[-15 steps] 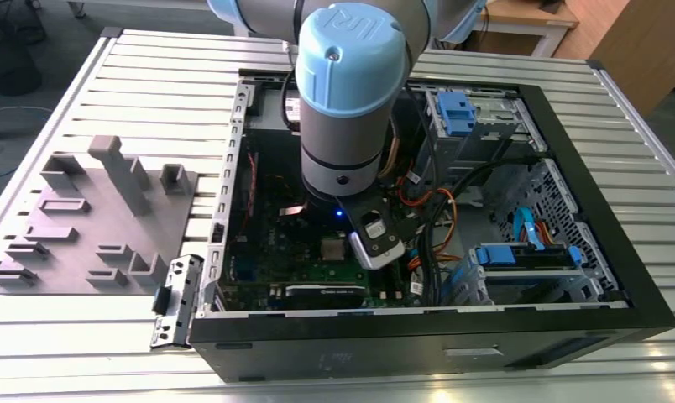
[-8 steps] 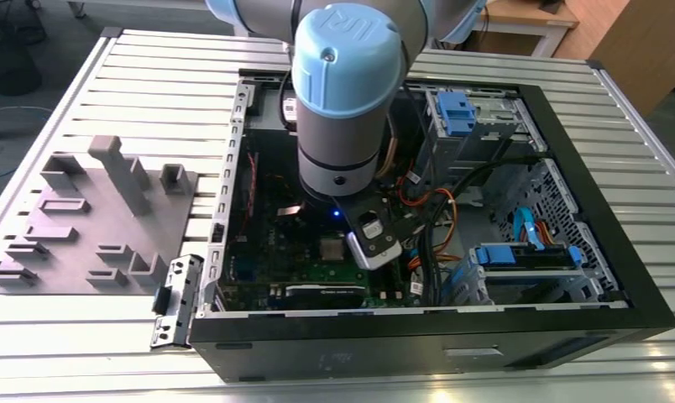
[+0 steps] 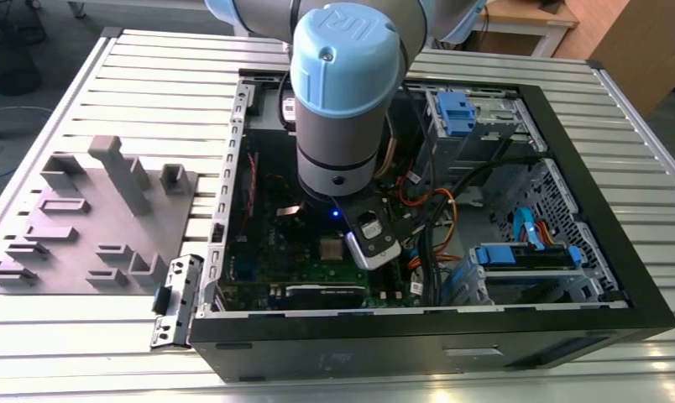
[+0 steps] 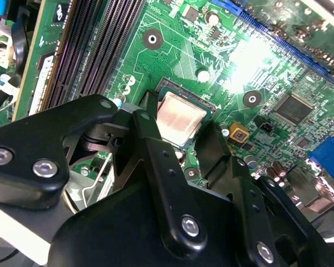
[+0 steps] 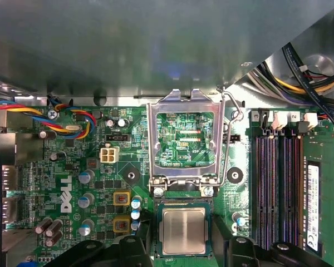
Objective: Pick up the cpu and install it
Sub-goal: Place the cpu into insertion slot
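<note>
Silvery-grey flat square cpu (image 5: pixel 182 231) lies seated in its socket on the green motherboard (image 5: pixel 128 161), the black gripper (image 4: pixel 180 121) straddling it with jaws apart and holding nothing, so placing looks done while the shiny metal socket frame (image 5: pixel 181 100) stands flipped open, unlatched.

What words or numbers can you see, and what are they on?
Big white maker's logo on the green motherboard: a brand mark, DELL.
Raised logo on the arm's blue joint cap: likewise a brand mark.
White sticker on the memory stick: too small to read.
Tiny lettering seen through the open socket frame: only partly readable, ending in CPU.
Top of the cpu: no print visible.
</note>
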`<action>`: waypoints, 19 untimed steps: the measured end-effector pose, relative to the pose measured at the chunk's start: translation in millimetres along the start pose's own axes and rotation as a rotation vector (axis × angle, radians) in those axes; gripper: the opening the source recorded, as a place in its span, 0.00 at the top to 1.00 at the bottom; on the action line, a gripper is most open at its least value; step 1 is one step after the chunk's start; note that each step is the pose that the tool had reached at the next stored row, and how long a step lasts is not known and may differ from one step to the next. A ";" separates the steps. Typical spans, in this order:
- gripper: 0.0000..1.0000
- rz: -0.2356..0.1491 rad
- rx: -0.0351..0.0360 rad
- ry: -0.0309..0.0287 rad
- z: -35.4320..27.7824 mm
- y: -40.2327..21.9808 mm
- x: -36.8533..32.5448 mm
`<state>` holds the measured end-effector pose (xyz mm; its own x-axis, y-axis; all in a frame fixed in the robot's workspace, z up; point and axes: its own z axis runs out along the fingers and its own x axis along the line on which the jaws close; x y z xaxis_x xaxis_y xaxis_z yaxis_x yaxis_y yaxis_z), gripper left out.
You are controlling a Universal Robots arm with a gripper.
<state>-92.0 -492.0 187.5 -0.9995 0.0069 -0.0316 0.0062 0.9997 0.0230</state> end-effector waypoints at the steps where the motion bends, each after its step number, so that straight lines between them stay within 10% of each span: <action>1: 0.46 0.000 0.0000 0.0000 0.0 0.0 0.0; 19: 0.46 0.000 0.0001 0.0001 -8.4 0.2 -0.2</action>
<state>-92.0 -492.0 195.8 -0.9995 0.0071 -0.0315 0.0063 0.9997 0.0230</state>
